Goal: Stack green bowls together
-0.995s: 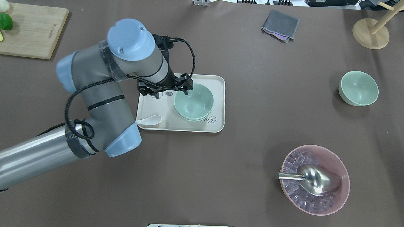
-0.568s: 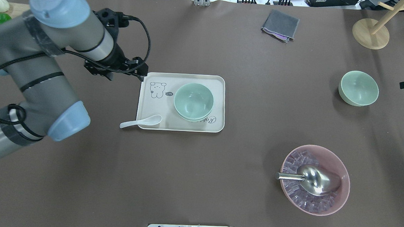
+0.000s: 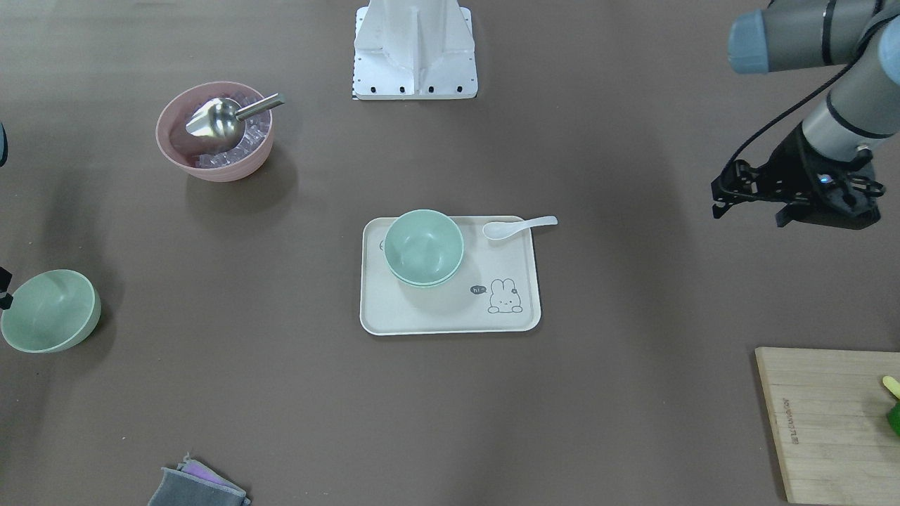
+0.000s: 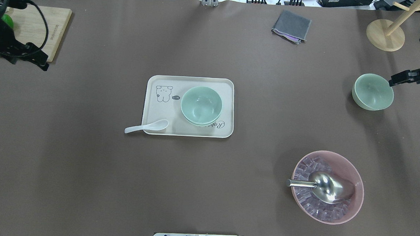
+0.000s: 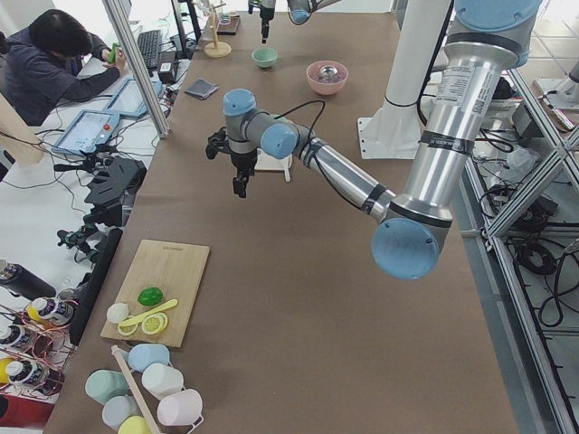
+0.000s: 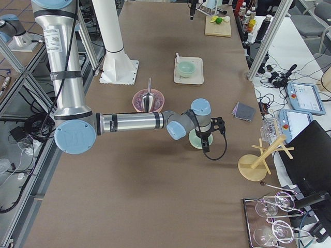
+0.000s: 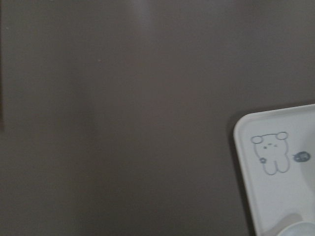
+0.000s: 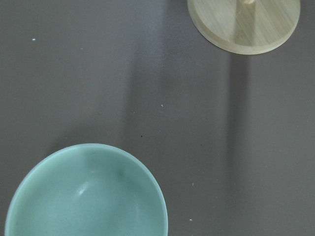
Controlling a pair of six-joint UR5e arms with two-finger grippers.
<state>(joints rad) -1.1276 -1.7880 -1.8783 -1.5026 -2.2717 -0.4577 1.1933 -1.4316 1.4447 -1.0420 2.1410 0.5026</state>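
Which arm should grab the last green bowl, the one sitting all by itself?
The right one. The right gripper hovers right by the lone green bowl, while the left gripper is far away near the cutting board, past the tray with the stacked bowls.

A long brown-covered table (image 4: 86, 180) runs beside an aluminium post (image 5: 137, 68) under even light.

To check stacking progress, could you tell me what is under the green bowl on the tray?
Another green bowl, nested beneath the top bowl; only its rim edge shows. Its inside and the tray beneath are covered.
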